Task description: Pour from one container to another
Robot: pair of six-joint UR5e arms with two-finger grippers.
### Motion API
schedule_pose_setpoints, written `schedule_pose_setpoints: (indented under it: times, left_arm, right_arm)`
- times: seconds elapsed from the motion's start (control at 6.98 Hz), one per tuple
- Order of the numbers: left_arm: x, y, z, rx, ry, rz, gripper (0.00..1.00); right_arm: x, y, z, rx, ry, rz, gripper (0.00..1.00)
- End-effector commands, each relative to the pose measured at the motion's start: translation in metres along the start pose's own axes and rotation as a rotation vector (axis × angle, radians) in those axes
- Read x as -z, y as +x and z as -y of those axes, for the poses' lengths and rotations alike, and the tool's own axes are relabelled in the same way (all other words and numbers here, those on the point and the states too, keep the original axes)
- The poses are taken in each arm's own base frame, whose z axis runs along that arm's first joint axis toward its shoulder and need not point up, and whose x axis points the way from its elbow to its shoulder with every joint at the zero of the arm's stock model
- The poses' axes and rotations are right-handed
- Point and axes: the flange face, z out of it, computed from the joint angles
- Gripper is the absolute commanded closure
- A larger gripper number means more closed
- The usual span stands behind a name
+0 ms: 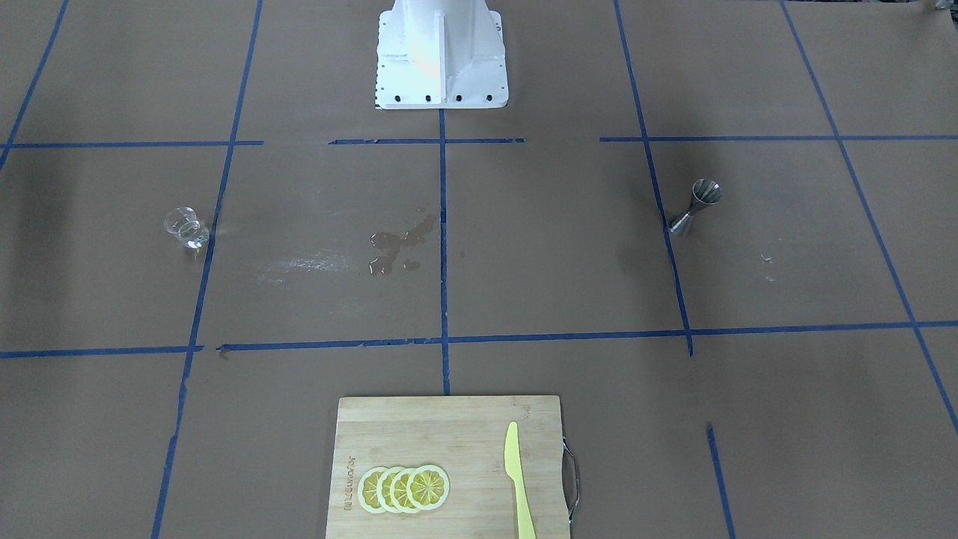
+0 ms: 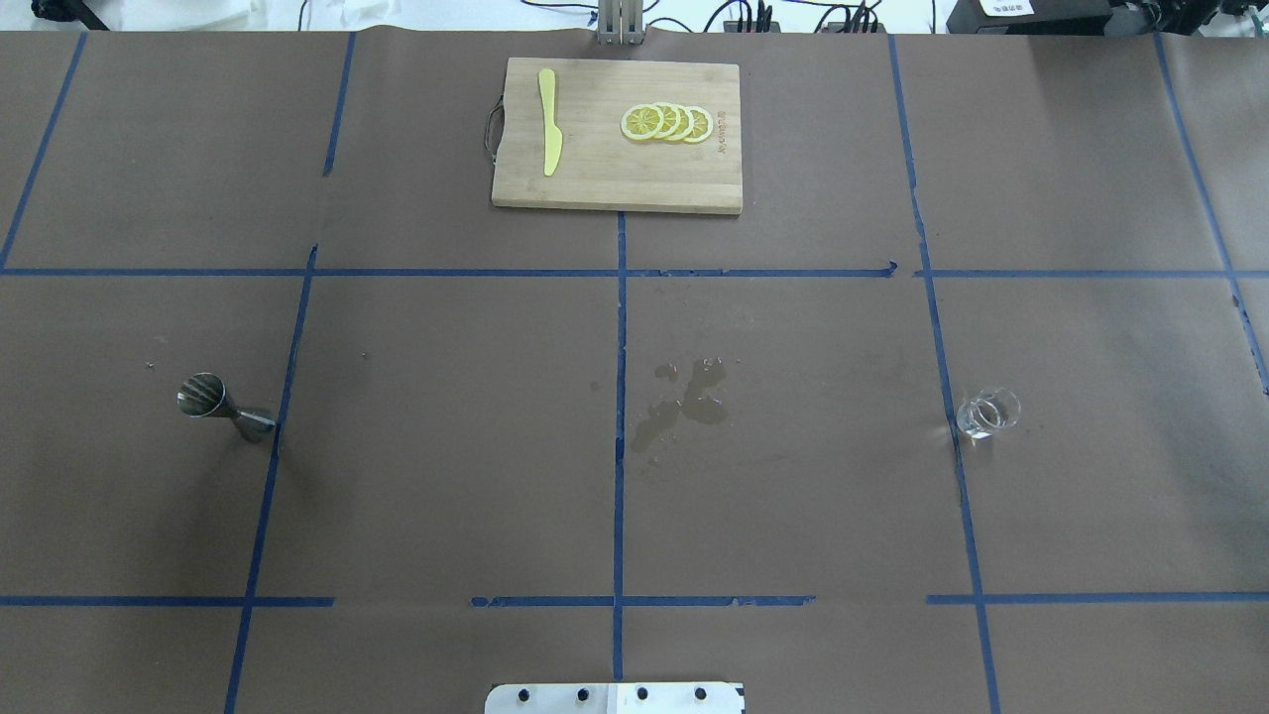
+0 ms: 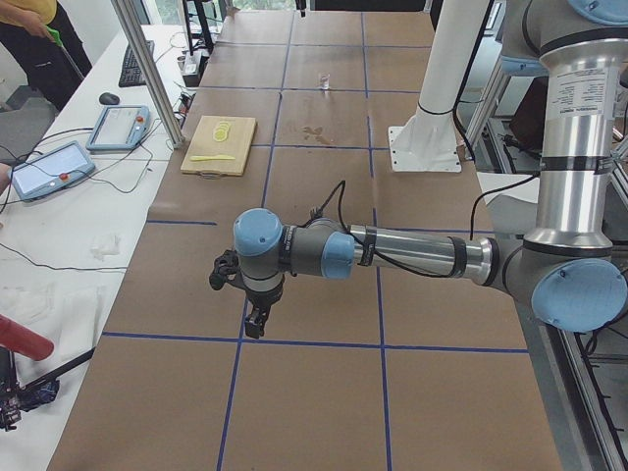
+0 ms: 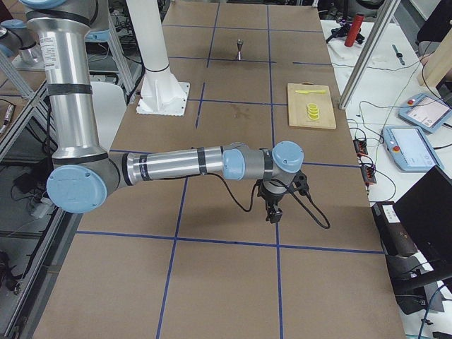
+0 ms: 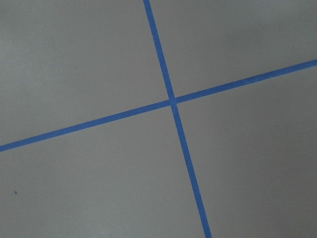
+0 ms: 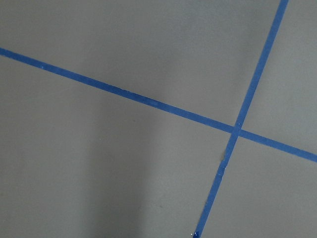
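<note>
The small clear glass cup (image 1: 185, 228) (image 2: 987, 414) stands upright on the brown table on the robot's right side, by a blue tape line. The steel hourglass jigger (image 1: 696, 207) (image 2: 223, 407) stands upright on the robot's left side. Neither arm appears in the overhead or front views. The left gripper (image 3: 257, 324) shows only in the exterior left view, hanging over the table's near end, far from the jigger. The right gripper (image 4: 272, 214) shows in the exterior right view and at the top edge of the exterior left view, far from the cup (image 3: 327, 81). I cannot tell whether either is open or shut. Both wrist views show only paper and tape.
A wooden cutting board (image 2: 585, 183) with lemon slices (image 2: 667, 122) and a yellow knife (image 2: 549, 121) lies at the far middle edge. A wet stain (image 2: 684, 402) marks the table's centre. The white robot base (image 1: 441, 60) stands at the robot's side.
</note>
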Motion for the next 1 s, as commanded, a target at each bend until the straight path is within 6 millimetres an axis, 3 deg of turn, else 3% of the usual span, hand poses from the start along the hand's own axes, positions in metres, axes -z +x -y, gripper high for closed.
schedule_pose_setpoints:
  times: [0.0, 0.14, 0.43, 0.72, 0.86]
  left_arm:
    - [-0.006, 0.023, 0.015, -0.033, 0.045, -0.015, 0.00]
    - [-0.016, 0.055, 0.029, -0.100, 0.123, -0.079, 0.00]
    - [-0.043, 0.124, 0.042, -0.045, 0.182, -0.166, 0.00]
    - [-0.045, 0.175, 0.027, 0.109, 0.347, -0.295, 0.00]
    - [-0.049, 0.211, 0.016, 0.165, 0.344, -0.371, 0.00]
  right_arm:
    - [0.004, -0.006, 0.001, 0.012, 0.010, 0.006, 0.00]
    - [0.005, -0.007, 0.001, 0.016, 0.012, 0.005, 0.00]
    - [0.008, -0.010, 0.001, 0.017, 0.018, 0.005, 0.00]
    - [0.007, -0.009, 0.001, 0.016, 0.017, 0.007, 0.00]
    - [0.008, -0.010, 0.001, 0.017, 0.018, 0.007, 0.00]
